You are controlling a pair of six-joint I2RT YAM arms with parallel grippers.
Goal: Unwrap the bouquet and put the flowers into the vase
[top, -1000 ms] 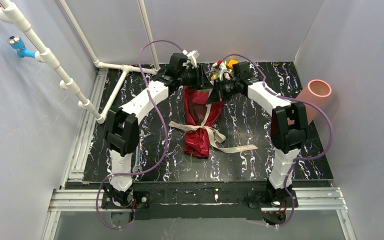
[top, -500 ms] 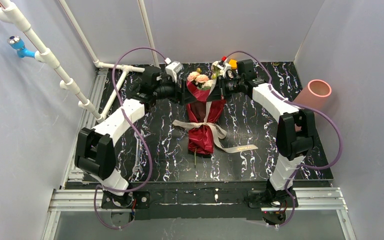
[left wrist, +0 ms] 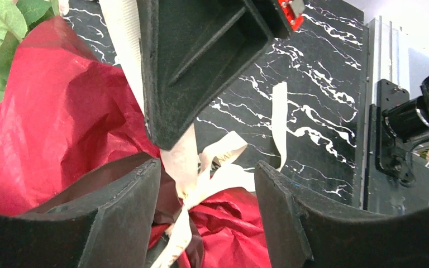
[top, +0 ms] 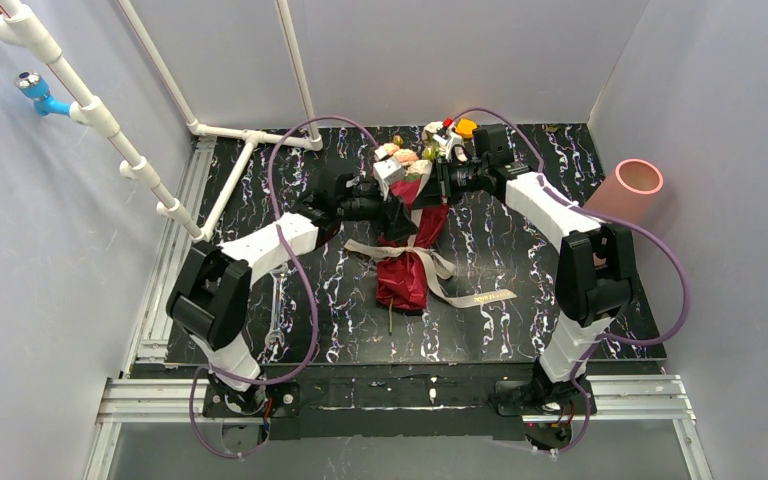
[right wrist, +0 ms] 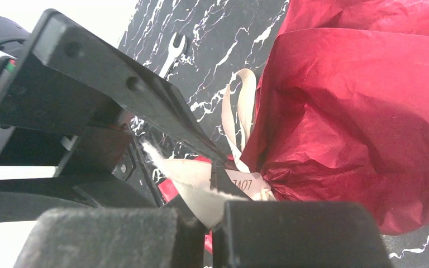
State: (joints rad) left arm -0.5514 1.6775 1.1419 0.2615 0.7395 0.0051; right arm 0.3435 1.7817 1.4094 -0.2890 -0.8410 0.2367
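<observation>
- The right gripper [right wrist: 209,222] is clenched on the flat beige ribbon [right wrist: 192,187].
- The left gripper [left wrist: 206,192] is released, its black pads [left wrist: 120,223] apart.
- Crinkled maroon paper [left wrist: 61,123] wraps the bouquet [top: 403,282].

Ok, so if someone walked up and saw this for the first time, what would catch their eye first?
The bouquet, maroon paper with pale roses at its far end, lies in the middle of the table. Over it, the right gripper is pinched shut on the beige ribbon, while the left gripper hangs open above the knot. The salmon-pink vase sits by the right wall.
</observation>
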